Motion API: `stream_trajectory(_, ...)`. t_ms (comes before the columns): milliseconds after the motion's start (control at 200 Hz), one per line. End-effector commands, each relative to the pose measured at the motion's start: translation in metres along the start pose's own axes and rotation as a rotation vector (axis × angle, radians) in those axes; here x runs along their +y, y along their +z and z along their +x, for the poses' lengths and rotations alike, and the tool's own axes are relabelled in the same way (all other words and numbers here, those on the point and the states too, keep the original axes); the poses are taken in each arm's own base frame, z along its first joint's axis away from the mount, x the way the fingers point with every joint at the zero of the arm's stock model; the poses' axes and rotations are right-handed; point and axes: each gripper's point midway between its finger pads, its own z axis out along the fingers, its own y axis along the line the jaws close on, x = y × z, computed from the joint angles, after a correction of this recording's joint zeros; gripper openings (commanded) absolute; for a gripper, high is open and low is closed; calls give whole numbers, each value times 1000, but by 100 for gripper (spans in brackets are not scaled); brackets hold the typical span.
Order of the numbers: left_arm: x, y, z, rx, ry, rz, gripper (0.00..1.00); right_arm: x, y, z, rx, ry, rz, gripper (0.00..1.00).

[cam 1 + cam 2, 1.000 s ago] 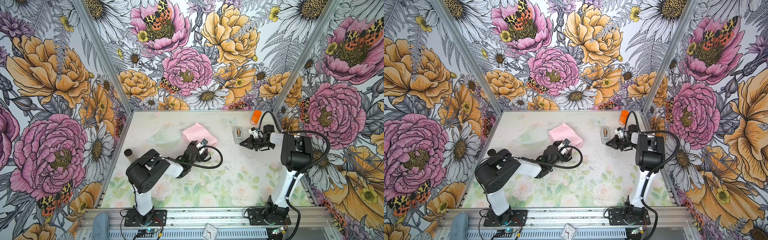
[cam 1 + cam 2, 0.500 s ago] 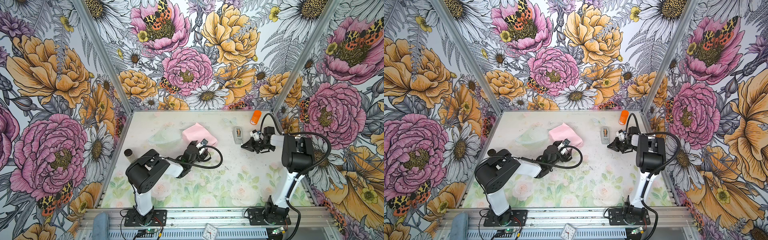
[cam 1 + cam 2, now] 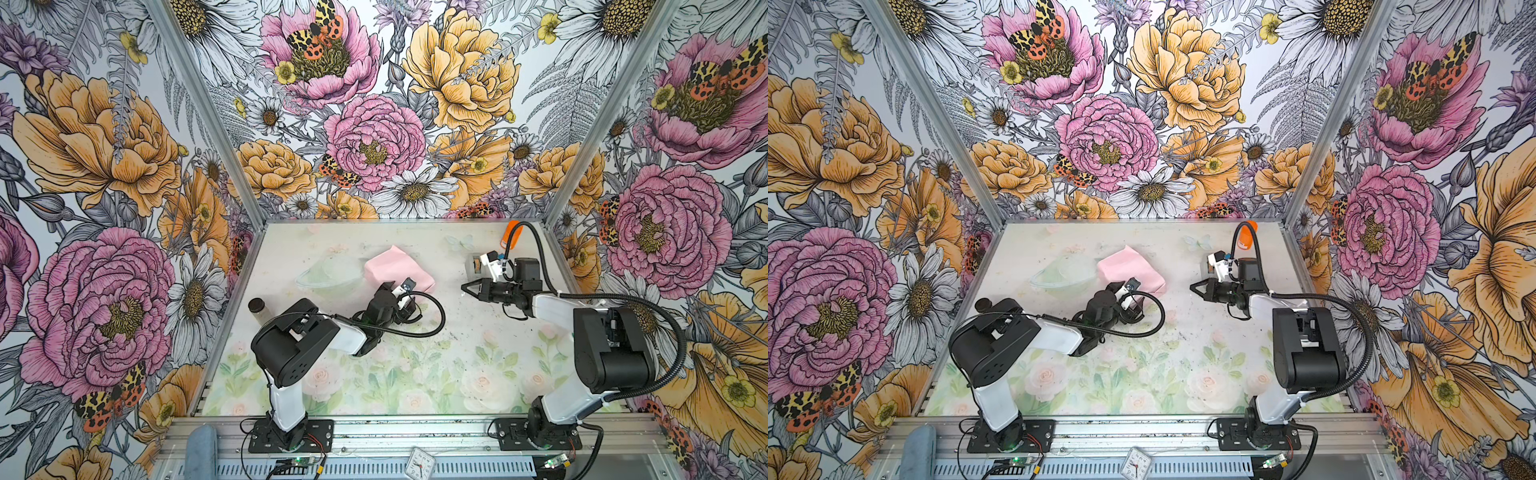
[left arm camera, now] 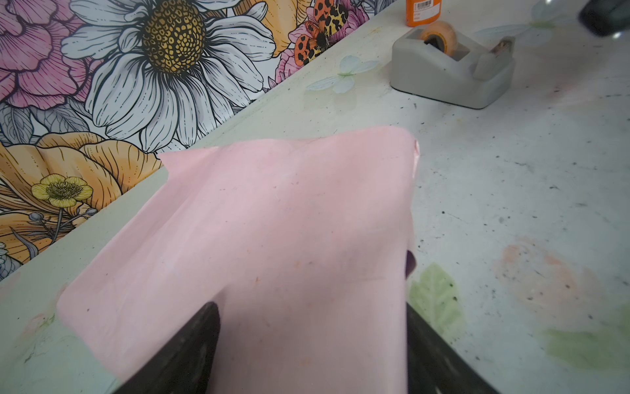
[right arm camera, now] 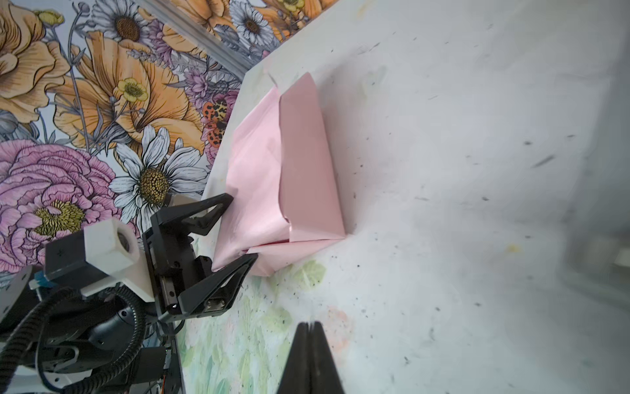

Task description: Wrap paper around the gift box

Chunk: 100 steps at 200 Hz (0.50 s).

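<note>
The paper (image 3: 395, 270) (image 3: 1129, 266), pale pink side out, is folded into a low bundle at the middle back of the table. The gift box is hidden inside it. My left gripper (image 3: 401, 291) (image 4: 310, 307) straddles the near end of the bundle. Its fingers press the paper (image 4: 289, 221) on both sides, as the right wrist view also shows for the left gripper (image 5: 240, 228) and the paper (image 5: 283, 170). My right gripper (image 3: 464, 286) (image 3: 1192, 286) (image 5: 308, 324) is shut and empty. It points at the bundle from the right, a short gap away.
A grey tape dispenser (image 4: 453, 71) (image 3: 473, 266) stands behind my right wrist, with an orange bottle (image 3: 513, 235) (image 3: 1246, 239) at the back right. A pale green pattern is printed on the table left of the bundle. A dark-capped cylinder (image 3: 257, 309) stands at the left edge.
My right gripper has moved a little leftward, away from the tape dispenser and toward the bundle. The left arm and the paper have stayed still.
</note>
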Motion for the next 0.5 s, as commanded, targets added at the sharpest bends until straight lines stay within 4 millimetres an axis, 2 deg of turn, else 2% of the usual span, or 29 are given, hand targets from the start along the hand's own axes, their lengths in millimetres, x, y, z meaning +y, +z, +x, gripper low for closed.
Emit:
stream_trajectory(0,-4,-4,40,139,-13,25,80,29,14,-11,-62,-175,-67,0)
stream_trajectory(125,-5,-4,40,138,-12,27,80,42,27,-2,-55,-228,-106,0)
stream_trajectory(495,-5,-3,36,131,-13,29,80,57,60,18,33,-243,-188,0)
